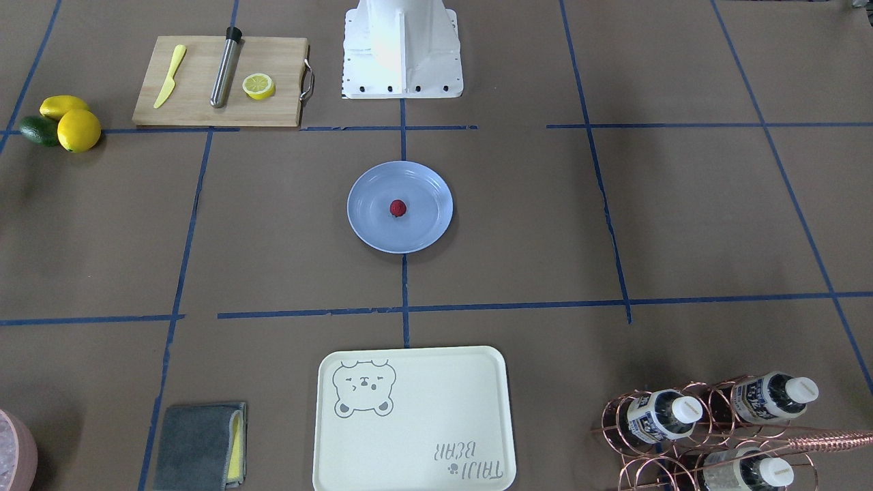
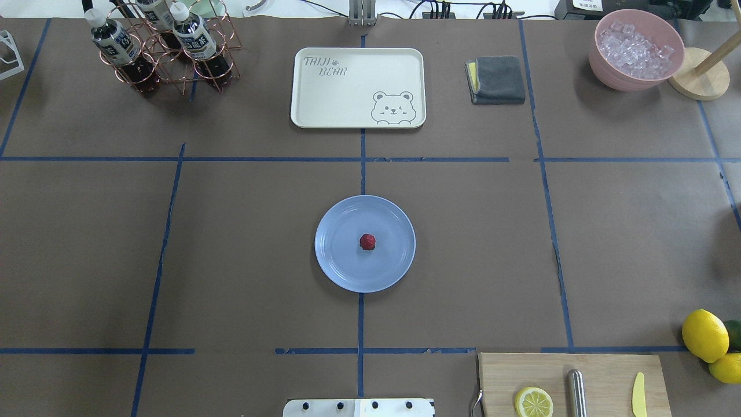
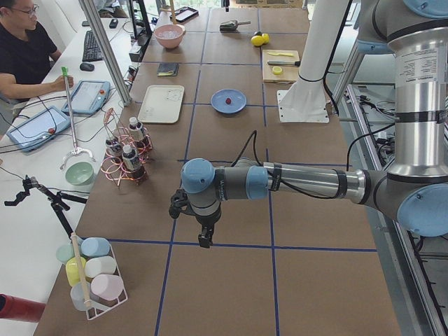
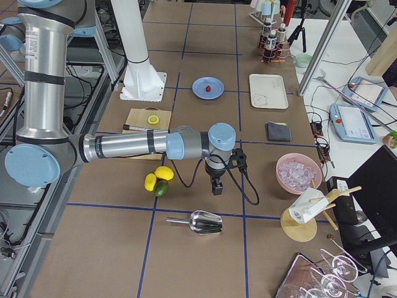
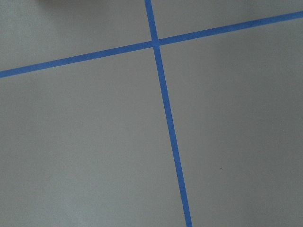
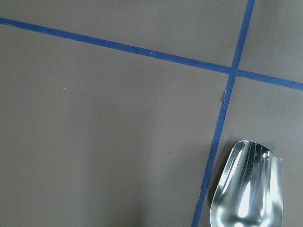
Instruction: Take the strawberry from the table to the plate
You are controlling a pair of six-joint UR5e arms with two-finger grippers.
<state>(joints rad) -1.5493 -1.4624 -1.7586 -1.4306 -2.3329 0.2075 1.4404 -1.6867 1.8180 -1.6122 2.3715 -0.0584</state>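
The small dark-red strawberry point(image 1: 398, 208) point(image 2: 367, 242) lies in the middle of the light-blue plate point(image 1: 368, 228) point(image 2: 341, 272), which rests at the centre of the brown-paper table point(image 1: 614, 204). Neither arm reaches into the overhead or front views. In the exterior left view my left gripper point(image 3: 204, 241) hangs fingers-down over the table's near end, far from the plate point(image 3: 238, 105). My right gripper point(image 4: 216, 189) points down beside the lemons in the exterior right view. I cannot tell whether either is open or shut. Both wrist views show paper and blue tape, and the right one also a metal scoop.
A cutting board point(image 2: 602, 376) holds a lemon half, a steel rod and a yellow knife. Lemons and an avocado point(image 1: 65, 123) sit beside it. Across the table are the bear tray point(image 2: 358, 87), grey cloth point(image 2: 496, 80), bottle rack point(image 2: 162, 52) and ice bowl point(image 2: 635, 49). A metal scoop point(image 6: 248, 189) lies near my right gripper.
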